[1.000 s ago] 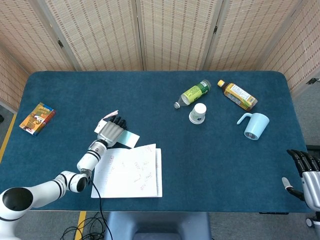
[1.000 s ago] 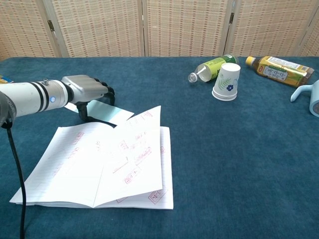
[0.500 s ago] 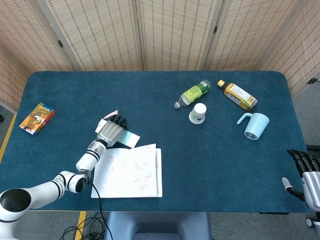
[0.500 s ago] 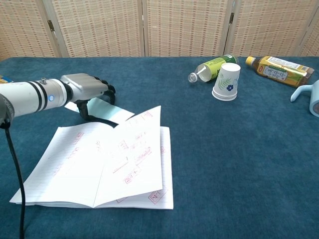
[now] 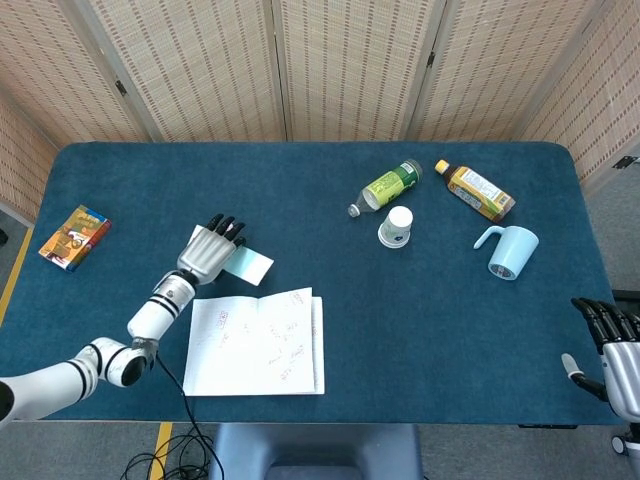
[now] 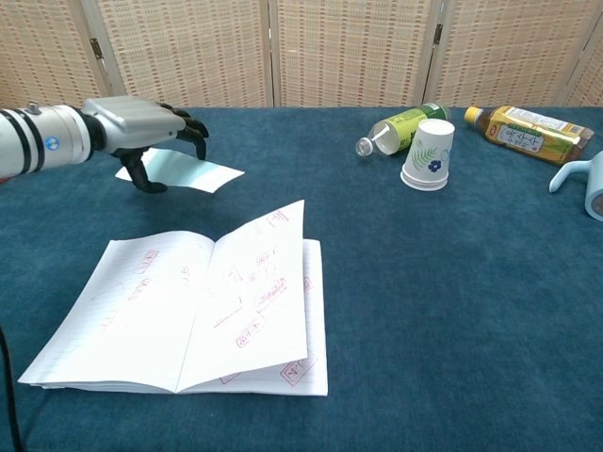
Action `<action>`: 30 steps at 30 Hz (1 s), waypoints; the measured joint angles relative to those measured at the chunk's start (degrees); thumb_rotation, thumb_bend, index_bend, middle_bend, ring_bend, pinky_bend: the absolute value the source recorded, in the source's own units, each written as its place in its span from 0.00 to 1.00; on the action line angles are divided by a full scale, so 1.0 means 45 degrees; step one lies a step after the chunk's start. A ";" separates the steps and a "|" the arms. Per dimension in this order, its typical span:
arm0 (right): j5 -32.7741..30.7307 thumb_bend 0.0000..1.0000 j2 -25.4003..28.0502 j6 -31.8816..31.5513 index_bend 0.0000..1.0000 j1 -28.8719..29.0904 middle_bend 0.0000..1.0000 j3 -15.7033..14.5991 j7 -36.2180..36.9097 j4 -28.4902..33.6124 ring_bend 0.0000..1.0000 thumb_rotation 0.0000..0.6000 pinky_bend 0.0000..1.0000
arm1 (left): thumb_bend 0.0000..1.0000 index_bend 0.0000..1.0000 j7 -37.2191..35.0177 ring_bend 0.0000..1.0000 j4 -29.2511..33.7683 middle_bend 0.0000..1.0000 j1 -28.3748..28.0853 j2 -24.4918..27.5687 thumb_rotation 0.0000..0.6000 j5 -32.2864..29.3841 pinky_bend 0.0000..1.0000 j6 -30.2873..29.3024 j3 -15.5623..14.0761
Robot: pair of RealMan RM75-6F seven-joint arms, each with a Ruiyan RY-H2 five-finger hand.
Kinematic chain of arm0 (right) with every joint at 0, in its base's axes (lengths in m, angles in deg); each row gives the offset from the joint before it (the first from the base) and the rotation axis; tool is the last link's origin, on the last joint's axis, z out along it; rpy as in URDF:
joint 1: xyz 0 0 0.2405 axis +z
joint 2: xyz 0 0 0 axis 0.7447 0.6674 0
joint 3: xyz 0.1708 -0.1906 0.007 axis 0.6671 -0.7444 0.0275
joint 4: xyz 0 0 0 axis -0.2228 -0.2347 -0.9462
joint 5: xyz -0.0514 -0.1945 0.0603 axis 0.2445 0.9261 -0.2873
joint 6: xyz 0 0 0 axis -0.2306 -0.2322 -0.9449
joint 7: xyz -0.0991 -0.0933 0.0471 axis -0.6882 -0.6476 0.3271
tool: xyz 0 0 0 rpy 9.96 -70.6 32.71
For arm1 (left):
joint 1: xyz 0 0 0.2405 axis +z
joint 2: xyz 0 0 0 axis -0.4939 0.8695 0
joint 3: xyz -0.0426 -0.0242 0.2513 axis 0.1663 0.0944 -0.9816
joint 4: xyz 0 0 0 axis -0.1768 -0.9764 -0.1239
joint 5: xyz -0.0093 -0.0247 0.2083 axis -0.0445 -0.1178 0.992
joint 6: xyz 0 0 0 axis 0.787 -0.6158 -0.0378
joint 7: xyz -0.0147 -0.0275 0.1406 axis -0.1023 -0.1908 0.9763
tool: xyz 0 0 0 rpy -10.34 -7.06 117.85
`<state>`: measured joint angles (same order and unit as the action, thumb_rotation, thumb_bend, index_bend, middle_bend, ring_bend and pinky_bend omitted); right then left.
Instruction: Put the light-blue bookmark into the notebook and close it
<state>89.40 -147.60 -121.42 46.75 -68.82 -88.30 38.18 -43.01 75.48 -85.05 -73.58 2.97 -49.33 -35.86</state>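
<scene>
Blue cloth covers the table, with woven screens behind. Upper right of the head view, two bottles, a paper cup and a mug are clustered; a small box sits far left. Open cloth surrounds the open notebook at lower centre. Just above it, the light-blue bookmark is pinched by the left hand, lifted off the cloth. The right hand is seen at the lower right edge, empty, fingers apart.

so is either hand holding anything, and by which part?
The left hand holds the bookmark by its middle, lifted clear of the table. The right hand holds nothing.
</scene>
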 measured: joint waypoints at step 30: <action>0.0270 0.21 -0.0081 -0.0359 0.14 -0.0186 0.18 -0.0138 0.0027 0.0007 0.14 1.00 0.20 | 0.34 0.33 0.0760 0.04 0.3743 0.10 0.0971 0.0458 1.00 0.7140 0.09 -0.1715 -0.2466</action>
<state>90.61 -147.97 -123.04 45.91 -69.44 -88.18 38.21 -39.59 92.33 -80.68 -71.52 35.10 -57.05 -46.95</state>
